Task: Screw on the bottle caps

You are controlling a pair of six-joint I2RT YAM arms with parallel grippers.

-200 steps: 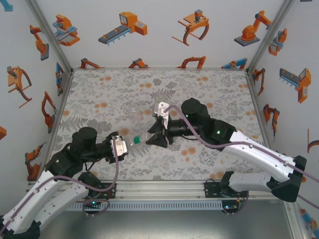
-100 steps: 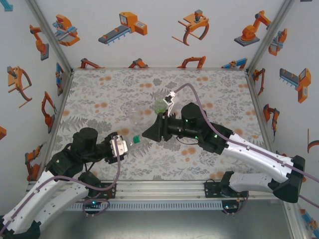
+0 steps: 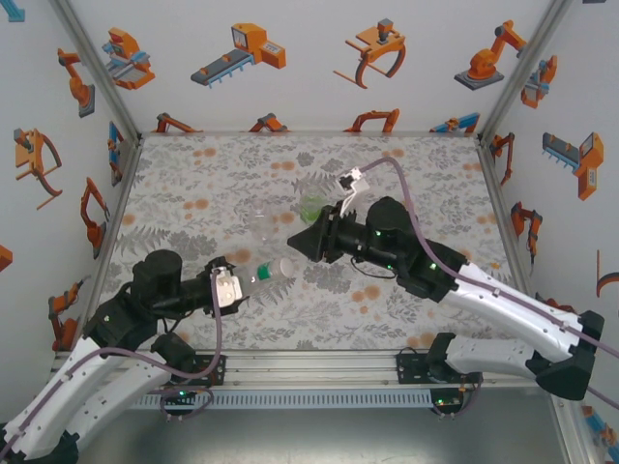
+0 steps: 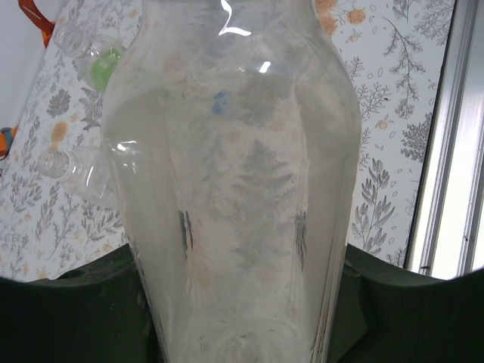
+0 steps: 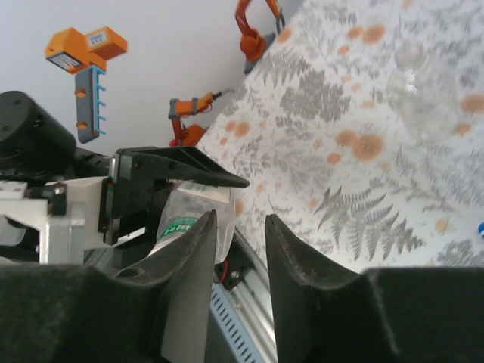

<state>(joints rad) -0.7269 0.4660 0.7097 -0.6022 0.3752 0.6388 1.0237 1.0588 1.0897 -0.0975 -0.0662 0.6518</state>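
White cap [image 3: 287,266] sits on the colourless bottle [image 4: 234,189], held well above the table and clamped by the left gripper [image 3: 232,286]. The right gripper [image 5: 238,223] faces it, jaws narrowly apart and empty. Risk: an off-axis regrip could cross-thread the cap, or twist the bottle in its clamp.

Clear bottle [image 4: 234,189], top and base off-frame

Left fingers [image 4: 76,318] grip a bottle [image 4: 234,189]; right fingers [image 5: 189,287], narrowly parted, point toward them.

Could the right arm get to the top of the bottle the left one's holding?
Probably yes. The right gripper hangs just beside the top of the bottle held by the left gripper, nothing between them.
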